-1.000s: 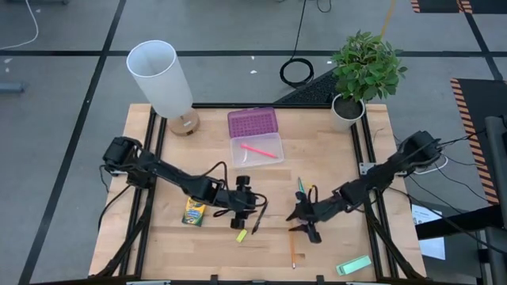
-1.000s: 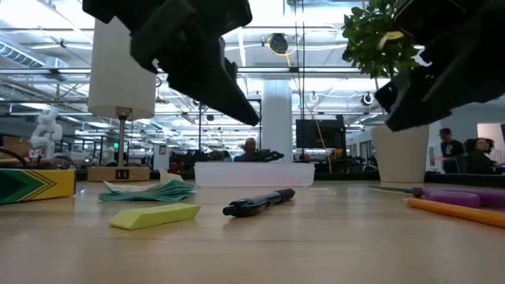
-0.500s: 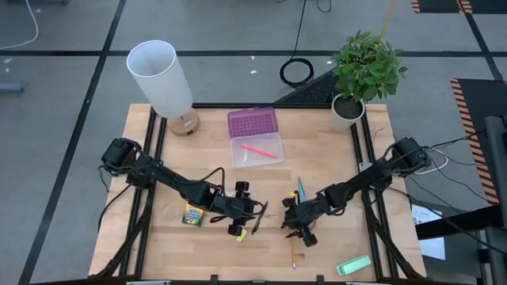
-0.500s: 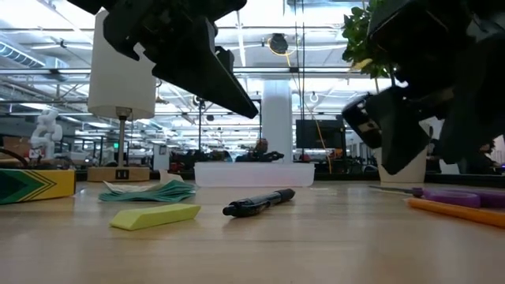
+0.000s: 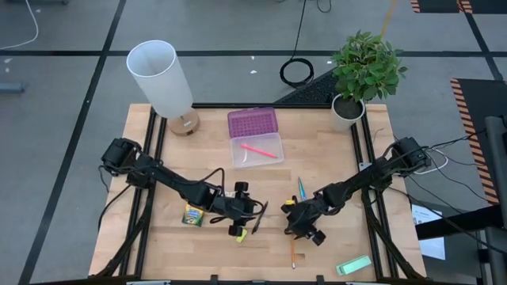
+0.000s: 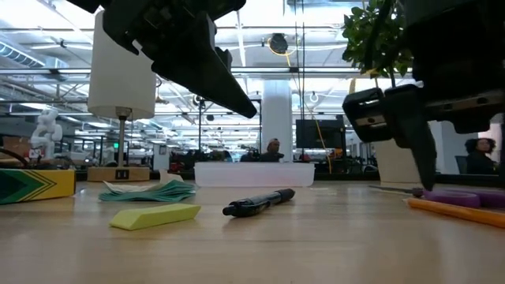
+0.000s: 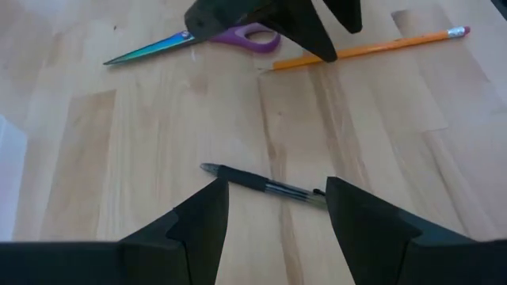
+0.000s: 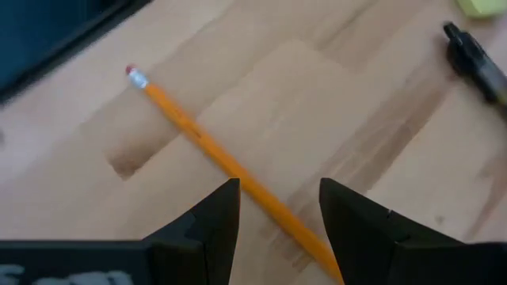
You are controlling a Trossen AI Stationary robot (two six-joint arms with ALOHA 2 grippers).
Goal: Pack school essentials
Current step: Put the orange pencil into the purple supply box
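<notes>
Shifted leftward, lower centre: right gripper [image 8: 273, 207] part open over orange pencil [image 8: 230, 162]; left gripper [image 7: 273, 207] agape astride black pen [image 7: 261, 184]; centre before pinching.

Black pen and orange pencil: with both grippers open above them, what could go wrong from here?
The left gripper straddles the black pen, the right gripper the orange pencil. Both lie flat on the table, so fingers may scrape wood or roll them away. The arms sit close together and could collide.

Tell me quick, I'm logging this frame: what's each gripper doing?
Left gripper: open, empty, above the black pen.
Right gripper: open, empty, above the orange pencil.
</notes>
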